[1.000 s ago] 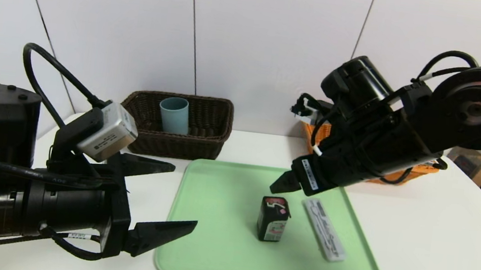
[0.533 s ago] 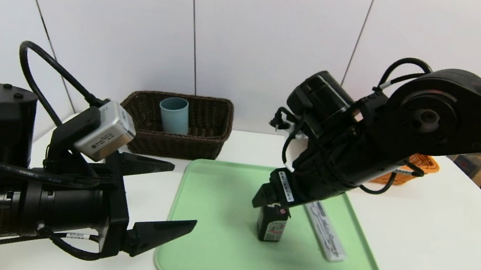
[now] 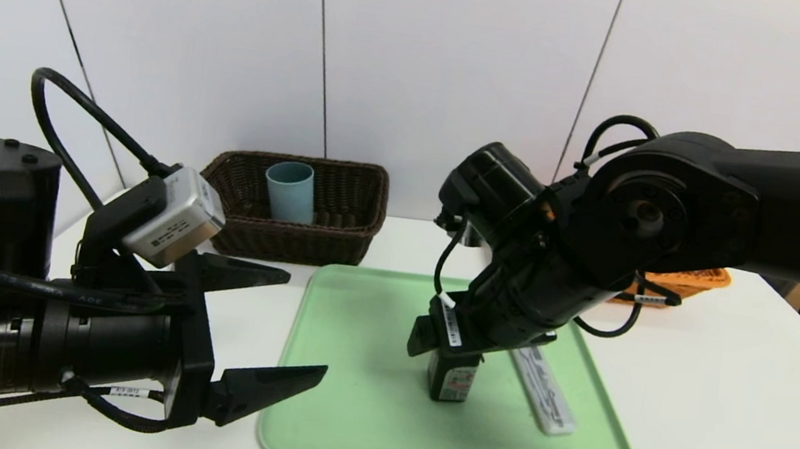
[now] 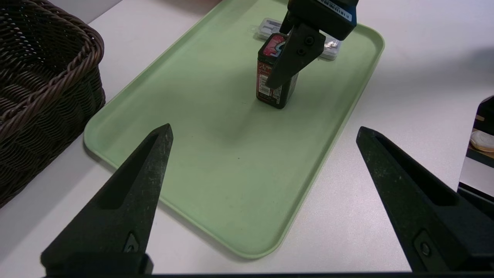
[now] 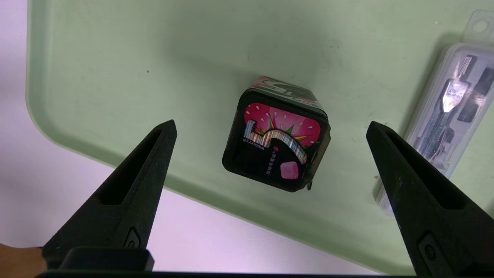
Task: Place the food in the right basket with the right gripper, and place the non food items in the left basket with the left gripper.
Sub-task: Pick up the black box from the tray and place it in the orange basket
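Green is seen on the big flat tray (image 3: 348, 414), which is set on the white table (image 3: 732, 413). A clock face can be pictured on the tray, with twelve o'clock on the side far from the robot. Near the middle of the clock, the little black gum box (image 5: 276, 146) is stood upright, with pink on its top. The long packet (image 3: 545, 395), with a fork shape seen in it, is laid flat at three o'clock.

The right gripper (image 5: 272, 123) is held over the box, pointed down. Its two fingers are spread wide, one on each side of the box, with a gap left on both sides. Nothing is gripped by it.

The left gripper (image 3: 307, 323) is held at nine o'clock, by the tray's edge. Its fingers are spread wide too, and nothing is held in them.

At eleven o'clock, past the tray, the dark brown basket (image 3: 292, 242) is placed, and the blue cup (image 3: 290, 193) is held inside it. At one o'clock, the orange basket (image 3: 695, 281) is partly hidden by the right arm (image 3: 643, 207).
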{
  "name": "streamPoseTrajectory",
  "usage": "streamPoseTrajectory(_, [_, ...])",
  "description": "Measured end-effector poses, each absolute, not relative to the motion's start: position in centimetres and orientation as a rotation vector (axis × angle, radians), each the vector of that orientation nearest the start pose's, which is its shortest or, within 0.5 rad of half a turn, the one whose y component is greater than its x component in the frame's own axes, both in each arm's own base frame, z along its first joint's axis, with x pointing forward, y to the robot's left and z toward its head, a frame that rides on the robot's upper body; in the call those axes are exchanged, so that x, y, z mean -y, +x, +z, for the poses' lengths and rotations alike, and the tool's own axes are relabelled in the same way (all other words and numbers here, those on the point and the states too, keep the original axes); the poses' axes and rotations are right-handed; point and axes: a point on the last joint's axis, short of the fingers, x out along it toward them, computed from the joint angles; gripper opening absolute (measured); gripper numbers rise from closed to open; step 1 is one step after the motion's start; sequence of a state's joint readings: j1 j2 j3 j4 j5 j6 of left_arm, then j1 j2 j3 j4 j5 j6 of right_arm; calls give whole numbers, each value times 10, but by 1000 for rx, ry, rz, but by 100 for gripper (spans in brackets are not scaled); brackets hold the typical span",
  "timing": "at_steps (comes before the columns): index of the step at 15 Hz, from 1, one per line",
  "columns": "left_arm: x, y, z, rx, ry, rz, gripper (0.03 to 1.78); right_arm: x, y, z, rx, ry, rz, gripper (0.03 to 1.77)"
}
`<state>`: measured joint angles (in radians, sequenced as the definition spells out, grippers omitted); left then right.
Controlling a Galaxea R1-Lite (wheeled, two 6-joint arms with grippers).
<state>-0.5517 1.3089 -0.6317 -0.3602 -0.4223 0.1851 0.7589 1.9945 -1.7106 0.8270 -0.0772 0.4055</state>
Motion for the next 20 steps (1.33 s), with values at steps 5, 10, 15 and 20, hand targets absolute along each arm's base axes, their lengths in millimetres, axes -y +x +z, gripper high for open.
streamPoseTrajectory(5, [114,167,208,-240,189,-994,169,-247,263,195,-1166,-73,304,170])
streamPoseTrajectory(10, [115,169,207,-240,190,-994,169,-248,263,190,-1187,-74,277,170])
streamPoseTrajectory(15, [115,169,208,-241,190,-994,169,-253,264,184,-1195,-89,282,170])
streamPoseTrajectory(20, [115,170,208,-241,190,-994,169,-261,261,182,-1195,-108,304,98])
